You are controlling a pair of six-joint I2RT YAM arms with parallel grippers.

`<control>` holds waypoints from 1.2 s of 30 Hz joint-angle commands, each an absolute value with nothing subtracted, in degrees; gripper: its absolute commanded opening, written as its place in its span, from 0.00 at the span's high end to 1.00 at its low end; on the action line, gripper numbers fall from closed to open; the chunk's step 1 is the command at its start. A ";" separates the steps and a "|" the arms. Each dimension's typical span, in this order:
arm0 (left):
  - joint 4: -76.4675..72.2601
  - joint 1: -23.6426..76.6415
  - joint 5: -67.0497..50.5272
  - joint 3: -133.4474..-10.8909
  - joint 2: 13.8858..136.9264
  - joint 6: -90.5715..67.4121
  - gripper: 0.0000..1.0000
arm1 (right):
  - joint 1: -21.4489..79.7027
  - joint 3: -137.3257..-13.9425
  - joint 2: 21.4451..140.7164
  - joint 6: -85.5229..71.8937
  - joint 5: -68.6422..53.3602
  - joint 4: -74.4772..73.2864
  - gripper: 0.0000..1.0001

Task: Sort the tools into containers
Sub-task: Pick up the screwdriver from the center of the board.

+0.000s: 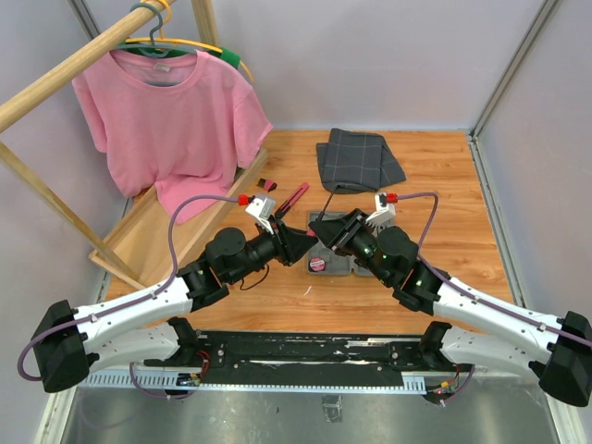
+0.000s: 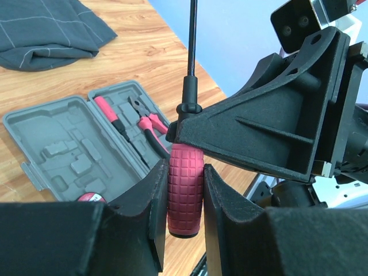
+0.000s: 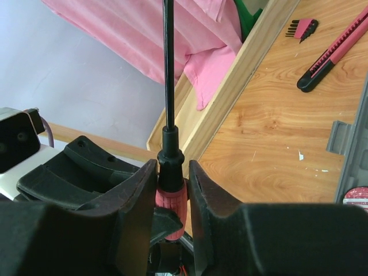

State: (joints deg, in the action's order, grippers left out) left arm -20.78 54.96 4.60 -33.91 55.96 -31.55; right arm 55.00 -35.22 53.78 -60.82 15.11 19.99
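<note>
The left hand (image 2: 185, 192) is closed on the red gridded handle of one screwdriver (image 2: 189, 98), held upright above the table (image 1: 444, 185). The right hand (image 3: 172, 181) is clamped on the same screwdriver at its black collar, just above the left hand's grip, so the two hands meet fingertip to fingertip.

Below and beyond them, one grey moulded tool case (image 2: 57, 132) lies open on the table. One half holds two tools side by side: one pair of red-handled pliers (image 2: 150, 127) and one slim red-handled tool (image 2: 112, 118). One round red-and-black item (image 1: 317, 264) sits at the case's near edge.

Two items lie loose on the table beyond the case: one red-and-black utility knife (image 3: 333, 54) and one small red holder with black prongs (image 3: 303, 27). One folded grey cloth (image 1: 359, 157) lies at the table's far side, and one pink T-shirt (image 1: 166, 120) hangs on a wooden rack (image 1: 55, 79) to the left.
</note>
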 commanded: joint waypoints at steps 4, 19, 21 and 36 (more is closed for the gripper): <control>-23.93 54.93 5.09 -33.67 55.92 -31.51 1.00 | 53.88 -36.98 53.67 -61.04 13.80 20.80 0.81; -22.30 54.89 -3.27 -35.03 57.68 -28.58 0.37 | 52.65 -36.17 48.47 -54.41 17.51 17.90 0.99; -22.01 54.90 -3.52 -35.20 57.95 -28.40 0.38 | 52.65 -36.13 48.22 -54.40 16.91 17.68 0.99; -22.27 54.91 -2.73 -35.68 57.97 -27.94 0.51 | 52.65 -36.63 46.86 -53.18 14.83 12.92 0.99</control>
